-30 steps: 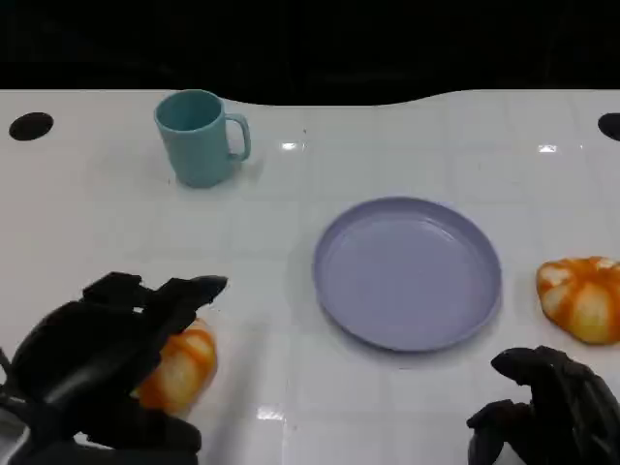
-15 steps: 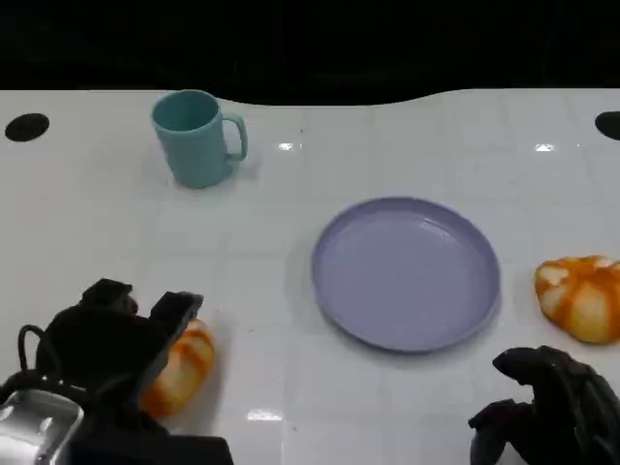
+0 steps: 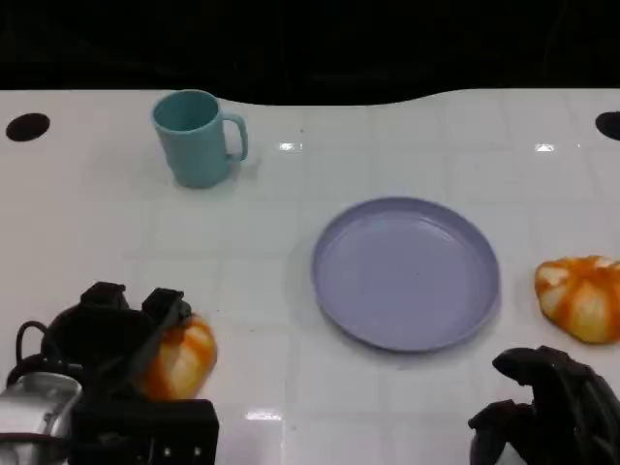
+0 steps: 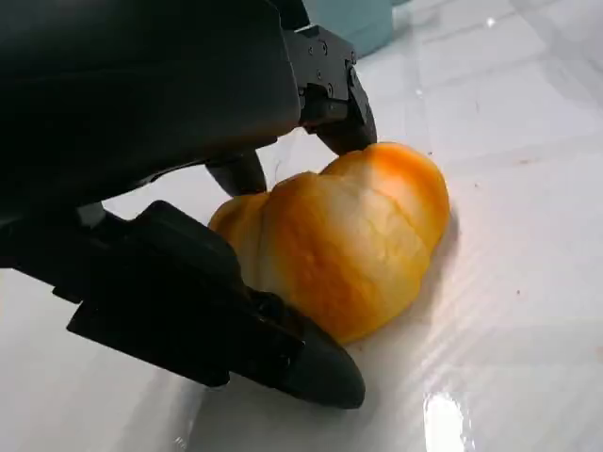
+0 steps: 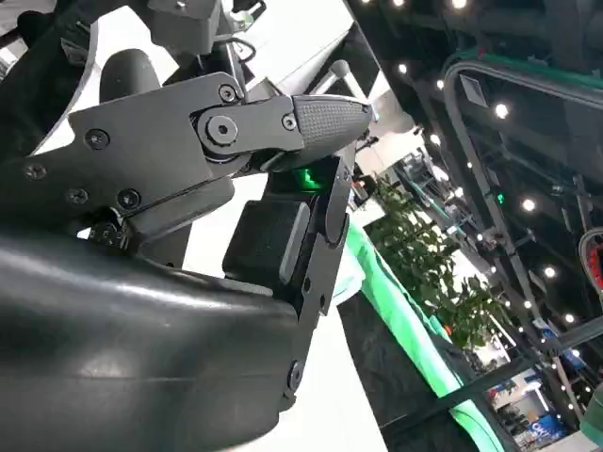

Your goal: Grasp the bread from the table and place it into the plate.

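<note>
An orange-and-white bread roll (image 3: 182, 355) lies on the white table at the near left. My left hand (image 3: 105, 339) is wrapped around it from the left. In the left wrist view the bread roll (image 4: 350, 235) sits between black fingers (image 4: 283, 350) pressed against both of its sides, and it rests on the table. The lilac plate (image 3: 405, 271) stands empty in the middle. A second bread roll (image 3: 579, 296) lies to the right of the plate. My right hand (image 3: 544, 405) hangs at the near right with its fingers curled in and nothing in them.
A teal mug (image 3: 198, 136) stands upright at the back left, with its handle pointing right. Dark round holes (image 3: 27, 126) mark the table's far corners. Beyond the table's far edge everything is black.
My left hand has come down and drawn in around the bread roll, its fingers now pressing on both sides. The right hand, plate and mug have stayed put.
</note>
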Tool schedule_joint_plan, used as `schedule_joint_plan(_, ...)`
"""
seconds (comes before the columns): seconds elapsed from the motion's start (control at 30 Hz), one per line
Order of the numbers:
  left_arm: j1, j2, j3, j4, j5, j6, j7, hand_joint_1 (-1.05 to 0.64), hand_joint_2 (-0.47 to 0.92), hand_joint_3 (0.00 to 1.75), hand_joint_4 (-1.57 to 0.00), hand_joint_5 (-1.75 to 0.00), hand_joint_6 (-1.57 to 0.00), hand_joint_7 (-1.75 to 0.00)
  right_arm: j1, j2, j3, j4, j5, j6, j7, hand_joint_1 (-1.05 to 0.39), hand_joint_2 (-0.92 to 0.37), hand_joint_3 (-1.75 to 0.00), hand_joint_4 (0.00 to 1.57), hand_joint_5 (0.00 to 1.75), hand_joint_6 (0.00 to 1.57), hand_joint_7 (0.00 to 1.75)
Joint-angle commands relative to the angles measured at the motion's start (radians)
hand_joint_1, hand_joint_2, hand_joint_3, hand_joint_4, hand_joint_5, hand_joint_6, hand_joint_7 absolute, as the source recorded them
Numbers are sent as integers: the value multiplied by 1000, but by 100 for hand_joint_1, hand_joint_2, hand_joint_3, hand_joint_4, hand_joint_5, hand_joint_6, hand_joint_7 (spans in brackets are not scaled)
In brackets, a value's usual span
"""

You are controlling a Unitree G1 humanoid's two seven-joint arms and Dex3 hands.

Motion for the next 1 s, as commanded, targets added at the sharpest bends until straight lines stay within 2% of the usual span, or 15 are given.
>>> schedule_joint_plan(0.03, -48, 32, -33, 179, -41, -100, 141, -54, 37, 102, -78, -173, -19, -127, 3, -8, -4, -5, 8, -3, 0, -58, -92, -33, 157, 60, 157, 23)
schedule_joint_plan(0.07, -61, 35, -41, 212, -45, -120, 171, -50, 31, 132, -93, -174, -37, -130, 3, -8, -3, -5, 6, -4, -2, -58, -92, -33, 157, 60, 157, 24)
schedule_joint_plan(0.13, -80, 37, -54, 257, -56, -145, 211, -47, 31, 157, -104, -174, -64, -129, 5, -9, -1, -12, 2, -3, -10, -59, -92, -33, 157, 61, 157, 24)
schedule_joint_plan(0.17, -89, 38, -59, 282, -61, -167, 252, -47, 32, 164, -110, -175, -74, -134, 7, -9, 0, -16, 1, -1, -14, -59, -92, -34, 157, 61, 157, 24)
schedule_joint_plan(0.23, -104, 38, -71, 329, -60, -206, 352, -48, 33, 172, -127, -175, -88, -157, 6, -11, 1, -15, 2, -1, -10, -59, -92, -34, 157, 61, 157, 24)
schedule_joint_plan(0.27, -112, 36, -75, 356, -62, -234, 409, -47, 31, 173, -135, -175, -83, -163, 4, -11, 0, -14, 2, 0, -11, -59, -92, -34, 157, 61, 157, 24)
schedule_joint_plan(0.33, -130, 32, -86, 405, -63, -275, 502, -47, 32, 174, -140, -175, -80, -165, 2, -10, -1, -13, 5, 4, -15, -59, -92, -34, 157, 62, 157, 25)
schedule_joint_plan(0.43, -153, 23, -101, 459, -65, -299, 584, -45, 35, 175, -146, -175, -94, -174, -1, -10, -5, -8, 10, 7, -13, -59, -92, -33, 157, 62, 157, 26)
schedule_joint_plan(0.63, -179, 1, -113, 509, -73, -327, 733, -40, 29, 175, -152, -175, -108, -175, -6, -11, -11, 7, 10, -3, -3, -58, -92, -33, 157, 61, 157, 25)
schedule_joint_plan(0.7, -183, -9, -105, 500, -91, -339, 758, -40, 43, 175, -154, -175, -114, -175, -9, -13, -12, 12, 12, -3, 2, -59, -92, -33, 157, 61, 157, 24)
schedule_joint_plan(0.83, -195, -22, -89, 437, -128, -340, 752, -43, 55, 175, -154, -175, -119, -175, -16, -14, -15, 27, 12, -10, 15, -58, -92, -34, 157, 60, 157, 23)
schedule_joint_plan(1.0, -210, -31, -78, 362, -165, -334, 718, -48, 50, 175, -151, -175, -117, -175, -24, -12, -18, 42, 11, -13, 18, -58, -92, -33, 157, 60, 157, 23)
